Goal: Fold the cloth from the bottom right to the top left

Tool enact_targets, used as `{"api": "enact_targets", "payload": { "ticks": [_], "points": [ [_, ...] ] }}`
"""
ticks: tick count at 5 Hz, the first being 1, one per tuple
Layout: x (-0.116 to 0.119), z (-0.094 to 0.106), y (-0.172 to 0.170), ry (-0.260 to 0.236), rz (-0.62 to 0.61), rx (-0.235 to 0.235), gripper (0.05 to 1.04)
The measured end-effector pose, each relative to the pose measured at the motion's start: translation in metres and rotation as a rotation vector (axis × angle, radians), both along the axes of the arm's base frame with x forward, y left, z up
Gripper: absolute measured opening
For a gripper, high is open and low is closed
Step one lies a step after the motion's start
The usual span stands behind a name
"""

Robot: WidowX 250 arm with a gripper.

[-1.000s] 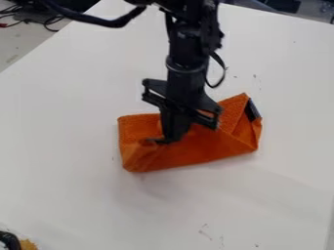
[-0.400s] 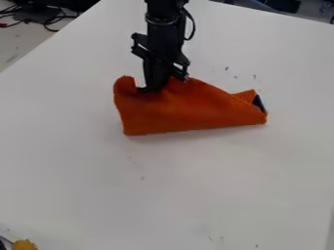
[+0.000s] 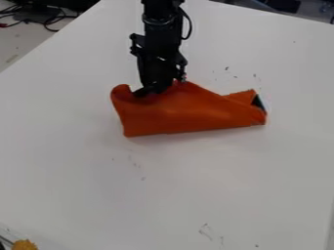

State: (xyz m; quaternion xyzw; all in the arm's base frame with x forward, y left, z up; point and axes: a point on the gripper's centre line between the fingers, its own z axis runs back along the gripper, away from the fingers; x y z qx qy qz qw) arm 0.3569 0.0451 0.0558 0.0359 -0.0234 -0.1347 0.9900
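Bench: we are seeing a white bench [image 3: 215, 190] with small dark marks scattered on its top.
Lower left corner: a yellow-orange lump [image 3: 25, 244] is peeking in, well apart from the cloth [image 3: 189, 114].
Upper left: dark cables [image 3: 47, 24] are lying beyond the bench's edge.
In the way: the black arm [image 3: 163, 29] is coming down from the top edge, and its gripper [image 3: 151, 91] is covering part of the cloth's upper left edge.
Jaws: their tips are meeting the cloth there, but we cannot tell whether they are open, closed or gripping it.
Hidden: the fold's inner layers are lying out of our sight, and the frame is cutting off the yellow-orange lump.
Cloth: it is lying near the middle of the bench, soft and orange, forming a long wedge that is narrowing rightward.
Edges: the upper left corner is curling into a rounded bump; the lower edge is running nearly straight.
Right end: a small pointed flap is sticking up beside a dark and whitish patch [image 3: 258, 103].
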Motion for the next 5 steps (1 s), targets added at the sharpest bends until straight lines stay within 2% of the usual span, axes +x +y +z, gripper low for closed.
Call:
{"api": "enact_targets", "payload": {
  "ticks": [1,2,3,4,5],
  "points": [
    [0.001,0.000,0.000,-0.004,-0.004,0.002,0.874],
    [0.001,0.000,0.002,-0.005,-0.013,0.010,1.010],
    [0.004,0.002,0.005,-0.021,-0.019,0.033,1.005],
    [0.013,0.017,0.002,-0.106,-0.030,0.017,1.001],
    [0.012,0.020,0.000,-0.121,-0.022,0.008,1.001]
  ]
}}
